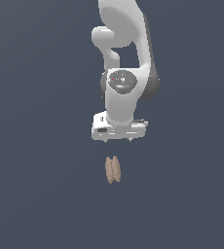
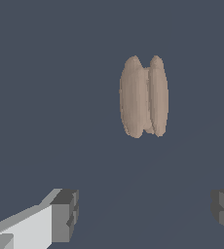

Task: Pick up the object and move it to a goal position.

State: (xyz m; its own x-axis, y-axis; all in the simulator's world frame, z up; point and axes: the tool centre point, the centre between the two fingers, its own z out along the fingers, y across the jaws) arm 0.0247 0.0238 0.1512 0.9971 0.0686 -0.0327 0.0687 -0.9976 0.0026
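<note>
You have the arm (image 1: 126, 58) reaching down from the top of the exterior view, white, wrist pointed at the surface (image 1: 36, 194). The gripper (image 1: 119, 140) hangs at its end with two short fingertips (image 1: 106, 140) just showing under the white hand. In the wrist view the jaws stand wide apart, one dark pad (image 2: 65, 215) at one side and the other at the opposite edge, nothing between them: released, empty.

The object (image 1: 113, 169) lies on the dark blue-grey surface, just nearer to you than the gripper in the exterior view and a touch toward that view's left of the gripper's middle. It is apart from the fingers, not touching. You see two tan lobes side by side, long axes running near to far. The wrist view shows the object (image 2: 144, 97) clear of both pads, out ahead of the open gap and about on its centre line.
</note>
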